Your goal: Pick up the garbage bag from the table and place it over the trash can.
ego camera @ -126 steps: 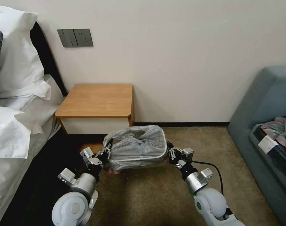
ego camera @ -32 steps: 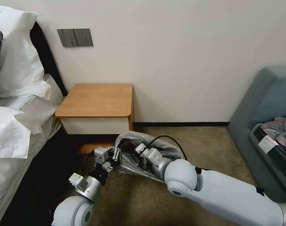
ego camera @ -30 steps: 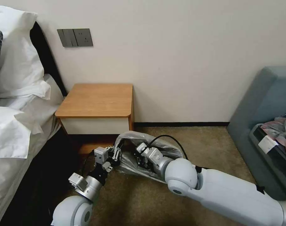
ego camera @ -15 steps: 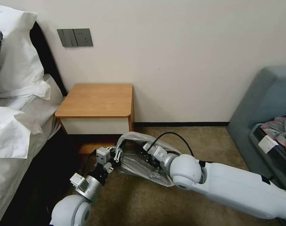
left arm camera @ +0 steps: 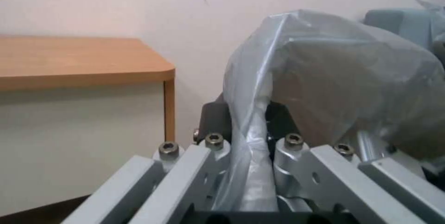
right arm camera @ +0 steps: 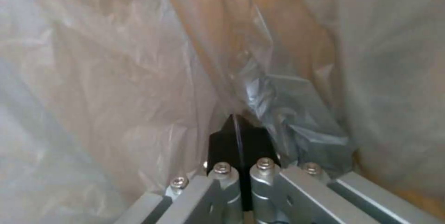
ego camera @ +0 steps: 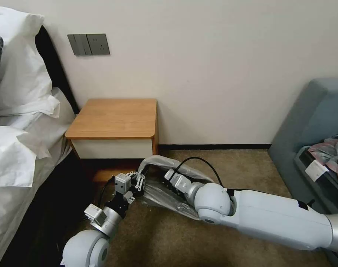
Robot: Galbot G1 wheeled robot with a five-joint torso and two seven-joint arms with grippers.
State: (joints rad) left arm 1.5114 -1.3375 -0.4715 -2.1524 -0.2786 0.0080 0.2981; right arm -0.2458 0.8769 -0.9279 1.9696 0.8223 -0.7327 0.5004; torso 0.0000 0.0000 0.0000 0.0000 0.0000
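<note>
Head view: both arms reached low to the garbage bag held above the floor before the worktop.
The left gripper pointed up at the bag's near-left edge; the right arm stretched across from the right, elbow bent, its gripper sunk into the bag's mouth. The trash can lay hidden under the plastic.
Left wrist view: the left gripper's jaws were clamped on a gathered fold of the garbage bag, the worktop behind.
Right wrist view: the right gripper sat inside the garbage bag, jaws pressed together, with no plastic seen between them.
</note>
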